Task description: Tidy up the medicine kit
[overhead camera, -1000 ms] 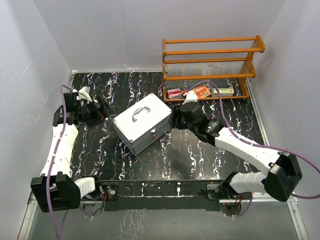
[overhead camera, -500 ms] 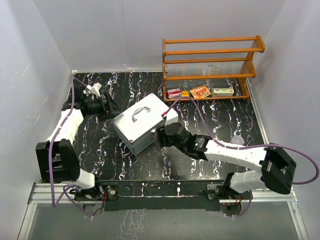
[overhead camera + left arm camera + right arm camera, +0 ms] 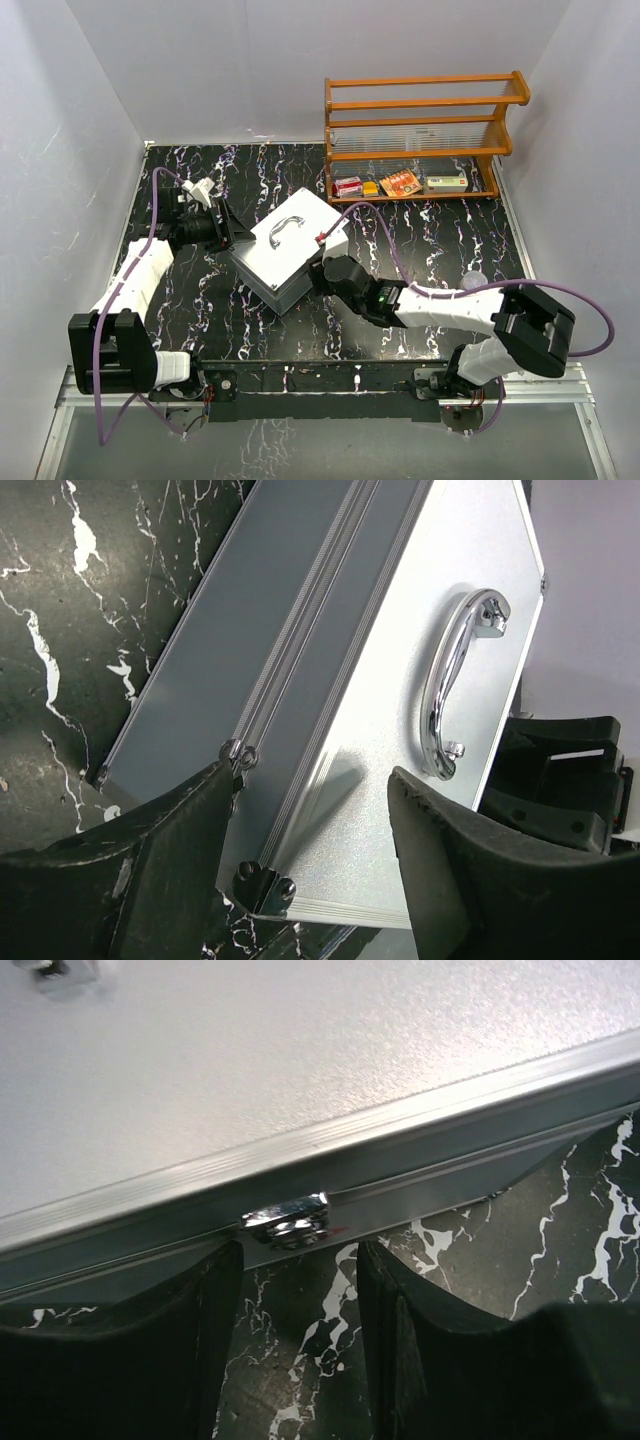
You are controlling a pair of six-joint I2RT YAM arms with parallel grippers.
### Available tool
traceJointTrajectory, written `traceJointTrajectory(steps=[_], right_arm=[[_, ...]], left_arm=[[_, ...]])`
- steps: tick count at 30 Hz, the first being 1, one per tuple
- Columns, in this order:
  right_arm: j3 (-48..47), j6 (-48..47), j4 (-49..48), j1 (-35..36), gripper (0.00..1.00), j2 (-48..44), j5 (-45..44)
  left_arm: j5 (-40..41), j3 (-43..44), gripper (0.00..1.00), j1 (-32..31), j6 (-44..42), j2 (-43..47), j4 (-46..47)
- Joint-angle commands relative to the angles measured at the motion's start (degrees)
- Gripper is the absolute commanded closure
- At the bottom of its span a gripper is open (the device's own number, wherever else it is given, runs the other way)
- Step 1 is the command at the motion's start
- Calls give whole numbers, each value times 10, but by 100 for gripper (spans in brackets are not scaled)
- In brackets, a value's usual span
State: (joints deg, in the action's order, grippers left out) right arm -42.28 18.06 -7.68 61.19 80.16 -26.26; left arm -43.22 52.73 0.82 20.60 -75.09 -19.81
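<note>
The silver medicine case point(image 3: 283, 252) lies shut on the black marble table, with its chrome handle point(image 3: 455, 680) on top. My left gripper point(image 3: 228, 232) is open at the case's left corner, and in the left wrist view point(image 3: 310, 870) its fingers point(image 3: 150, 880) straddle that corner. My right gripper point(image 3: 322, 272) is open at the case's front side. In the right wrist view point(image 3: 298, 1295) it sits just below a chrome latch point(image 3: 285, 1220), which looks closed. Neither gripper holds anything.
A wooden shelf rack point(image 3: 420, 130) stands at the back right. On its bottom shelf are a red-white box point(image 3: 348, 186), an orange packet point(image 3: 400, 182) and a pale box point(image 3: 445, 183). A small clear object point(image 3: 472, 283) lies just behind the right arm.
My right gripper came down from near the rack to the case's front side by the latch. My left gripper moved right to the case's left corner. The case shifted only slightly.
</note>
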Motion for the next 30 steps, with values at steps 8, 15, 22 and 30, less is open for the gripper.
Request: traceJointTrajectory(steps=[8,15,22,30], right_arm=[[41,-59,-124,-1,58,21,-50],[38,-54,-107,-1,66,24,-114],[59,-42,-65,3,68,-10,-156],[63,-48,-51,3,69,-27,-201]], left_arm=[[30,-28,38,-8,-23,38,-52],[48,-28,39,-8,-22,35,-58],[46,-12,39,-8,-21,21,-79],[31,-3,39,-9,-20,7,-83]])
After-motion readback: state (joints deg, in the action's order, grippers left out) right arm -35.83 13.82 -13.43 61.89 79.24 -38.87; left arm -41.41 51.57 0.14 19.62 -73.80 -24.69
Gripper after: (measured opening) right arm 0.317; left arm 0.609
